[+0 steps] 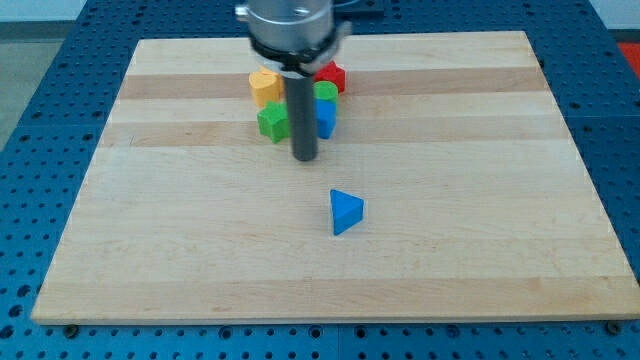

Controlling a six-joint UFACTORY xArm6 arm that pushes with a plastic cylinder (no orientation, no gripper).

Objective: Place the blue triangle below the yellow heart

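No pincer is fitted, so its state cannot be told; a dark rod is carried instead. My tip (305, 158) is set on the bench (480, 200), above and left of the blue triangle (346, 212), well apart. Just above the tip, a cluster is seen: yellow block (264, 86), green block (272, 122), red block (332, 75), second green block (325, 92), blue block (325, 119).
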